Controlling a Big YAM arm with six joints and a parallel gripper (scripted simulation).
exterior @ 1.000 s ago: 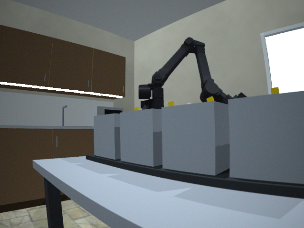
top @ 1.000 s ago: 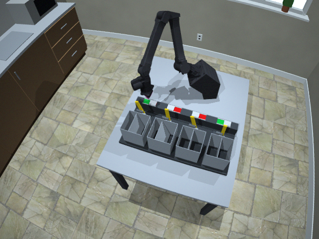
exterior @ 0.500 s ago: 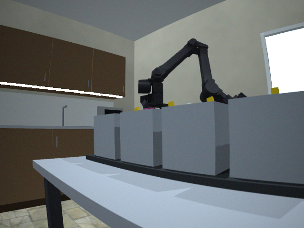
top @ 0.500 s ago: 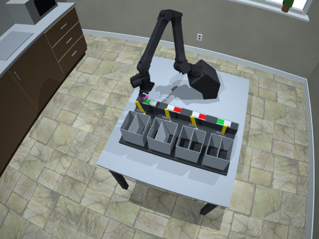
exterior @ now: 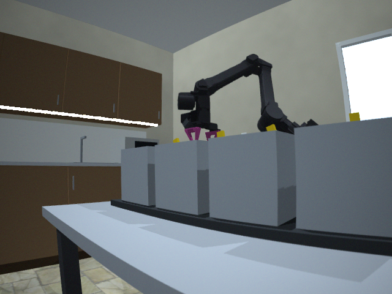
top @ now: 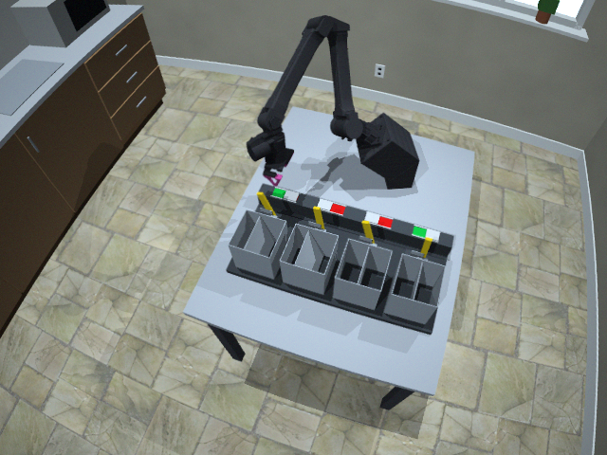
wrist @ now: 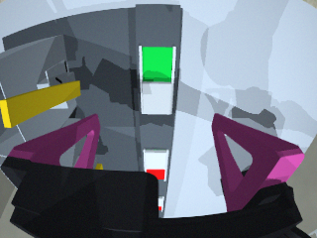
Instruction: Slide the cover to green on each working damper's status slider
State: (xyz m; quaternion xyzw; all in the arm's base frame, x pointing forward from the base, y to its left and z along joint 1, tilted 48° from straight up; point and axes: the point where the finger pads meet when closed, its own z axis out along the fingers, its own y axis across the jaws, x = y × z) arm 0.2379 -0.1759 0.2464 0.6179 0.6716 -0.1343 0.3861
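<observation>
- The black gripper with magenta triangular fingers (top: 272, 181) (exterior: 201, 139) is standing fully open and holding nothing, hovering above the slider row at its left end in the top view.
- Beneath it, the leftmost slider's white cover (top: 291, 195) (wrist: 158, 98) is sitting pushed across, leaving its green patch (top: 278, 192) (wrist: 158, 63) showing; the far-right slider's white cover (top: 432, 235) is also leaving green showing.
- The second white cover (top: 323, 204) (wrist: 156, 158) and third white cover (top: 372, 216) are leaving red showing.
- All four grey, open-topped box dampers (top: 252, 262) (exterior: 134, 175) are standing behind their own sliders.
- The marking is probably nearing its end; whether it is matching the hidden faults, the pictures are not telling.
- Backing off well means rising straight up first, keeping the spread fingers from dragging the cover or knocking the nearby yellow bar lever (top: 266, 203) (wrist: 42, 101).
</observation>
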